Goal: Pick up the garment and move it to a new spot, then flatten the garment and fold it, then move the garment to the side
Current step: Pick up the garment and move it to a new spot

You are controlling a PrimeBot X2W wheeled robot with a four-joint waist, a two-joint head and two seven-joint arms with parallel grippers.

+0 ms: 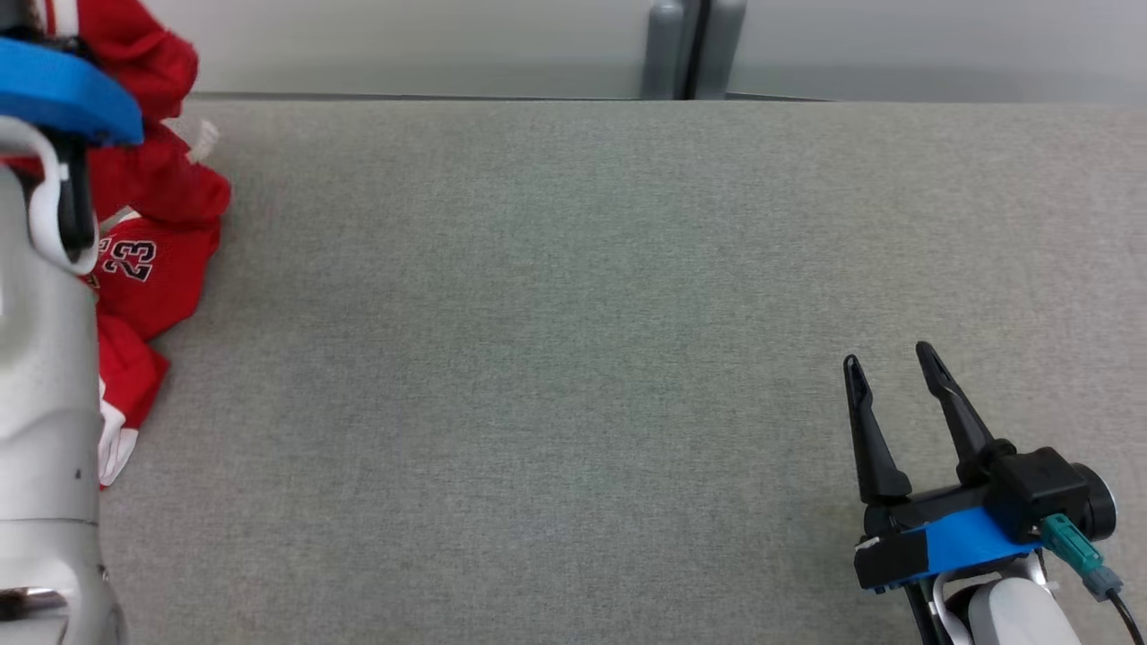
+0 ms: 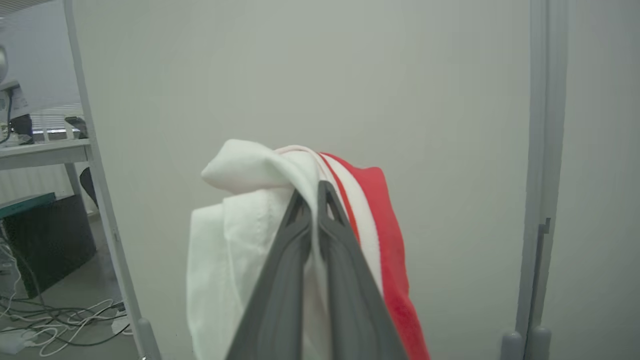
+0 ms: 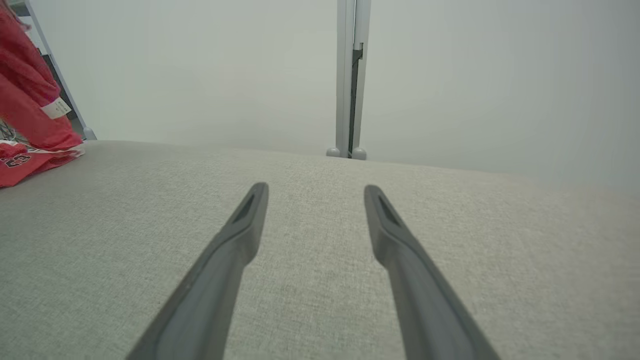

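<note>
The big grey table (image 1: 573,358) has a soft cloth top. The red jersey (image 1: 157,278) with number 23 is at its left edge, part lying, part hanging up. The left gripper (image 2: 313,192) squeezes tight on the jersey's white and red edge. The right gripper (image 1: 888,356) is over the table's right side, fingers spread wide apart.

The red cloth garment (image 2: 395,260) shows white panels and red-white stripes between the jaws of the dark grey left gripper (image 2: 314,192), plus a dark 23; the woven table surface (image 1: 573,358) is plain grey.

I observe the garment (image 1: 157,260), red and numbered 23, bunched at the left edge of the table (image 1: 538,358); right gripper (image 1: 889,356) lower right, fingers spread.
</note>
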